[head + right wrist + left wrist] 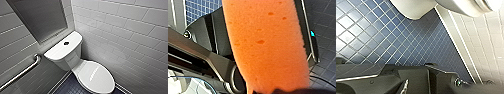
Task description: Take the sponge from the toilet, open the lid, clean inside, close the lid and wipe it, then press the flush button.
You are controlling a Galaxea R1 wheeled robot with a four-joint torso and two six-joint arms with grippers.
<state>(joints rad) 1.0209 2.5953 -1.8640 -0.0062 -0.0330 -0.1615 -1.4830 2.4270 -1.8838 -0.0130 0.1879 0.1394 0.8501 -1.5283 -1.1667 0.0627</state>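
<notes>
Right wrist view: the sponge [265, 42], orange and pitted, stands close before the camera in the right pincer [268, 82], which appears closed on its lower end, with dark floor tiles behind it. Whether the left pincer [411, 82] is open or closed cannot be told; its camera looks along the blue floor [398, 37] toward the underside of the bowl [411, 8] and the white wall base beyond. From the head camera, the toilet [72, 61] sits in a tight tiled corner, the lid [96, 76] down flat over the seat, the button [66, 43] dark at the centre of the tank top behind it, and a steel grab bar [22, 71] on the wall to the left. With the sponge in hand and the lid shut, the work in hand looks to be at the lid, though these frames do not settle whether it is to be lifted or wiped. Either way the soft sponge likely wants a firm but uncrushing hold. A glossy lid is best raised from its front edge, far from the hinge. The arms should approach from the open floor side, since the right-hand wall [130, 30] crowds the bowl.
</notes>
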